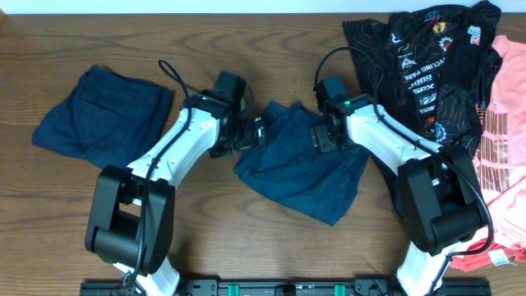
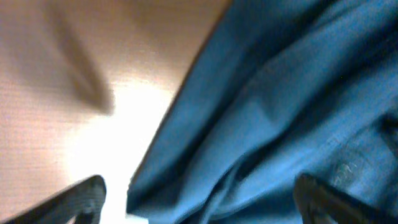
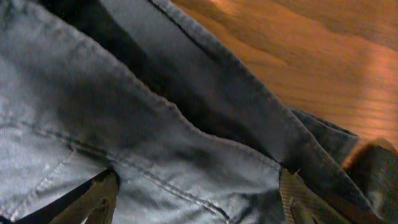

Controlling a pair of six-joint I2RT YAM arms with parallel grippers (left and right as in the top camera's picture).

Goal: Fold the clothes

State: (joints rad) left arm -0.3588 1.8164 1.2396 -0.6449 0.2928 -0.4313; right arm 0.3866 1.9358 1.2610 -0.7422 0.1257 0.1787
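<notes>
A crumpled dark navy garment (image 1: 304, 168) lies at the table's middle. A second navy garment (image 1: 103, 115) lies folded flat at the left. My left gripper (image 1: 251, 136) is at the crumpled garment's left edge. In the left wrist view its fingers (image 2: 202, 205) are wide apart, with blue fabric (image 2: 267, 106) lying between them. My right gripper (image 1: 322, 140) is over the garment's upper middle. In the right wrist view its fingers (image 3: 199, 199) are wide apart over the fabric, near a seam (image 3: 155, 177) and a hem. Both grippers are open.
A black printed shirt (image 1: 427, 57) lies at the back right, partly under my right arm. A pink garment (image 1: 501, 123) lies along the right edge. The wooden table (image 1: 246, 247) is bare at the front.
</notes>
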